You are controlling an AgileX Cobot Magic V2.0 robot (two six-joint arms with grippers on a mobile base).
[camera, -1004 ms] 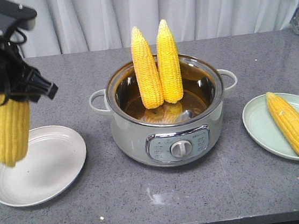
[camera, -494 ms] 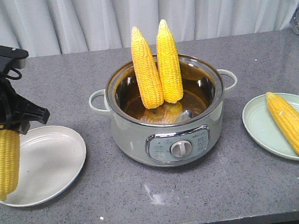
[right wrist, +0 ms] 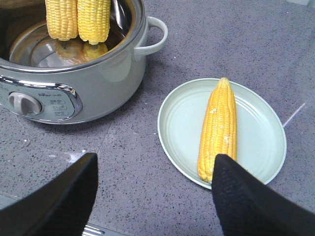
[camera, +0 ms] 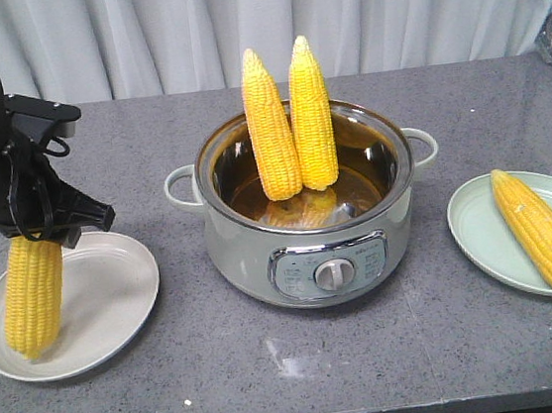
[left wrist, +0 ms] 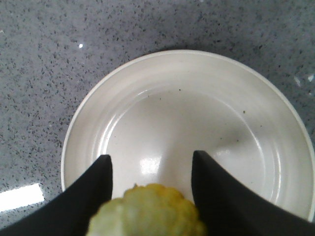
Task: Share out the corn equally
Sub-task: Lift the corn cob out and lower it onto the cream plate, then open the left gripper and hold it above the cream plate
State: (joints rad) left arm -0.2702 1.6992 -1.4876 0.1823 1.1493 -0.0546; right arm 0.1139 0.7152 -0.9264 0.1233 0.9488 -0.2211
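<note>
My left gripper (camera: 38, 237) is shut on a corn cob (camera: 33, 294) that hangs nearly upright, its lower end over the left part of the white plate (camera: 107, 295); I cannot tell whether it touches. In the left wrist view the cob's pale end (left wrist: 147, 214) sits between the black fingers (left wrist: 101, 172) above the plate (left wrist: 206, 98). Two cobs (camera: 289, 120) stand upright in the pot (camera: 309, 233). A further cob (right wrist: 219, 128) lies on the pale green plate (right wrist: 261, 132). My right gripper (right wrist: 155, 158) is open over bare counter beside that plate.
The pot has side handles (camera: 180, 187) and a front control knob (camera: 332, 274). A grey speckled counter (camera: 275, 376) runs to a front edge near the bottom. Curtains (camera: 383, 5) hang behind the counter.
The left gripper carried its cob down and left, then back to the right. The cob now hangs lower, over the white plate. Everything else is unmoved.
</note>
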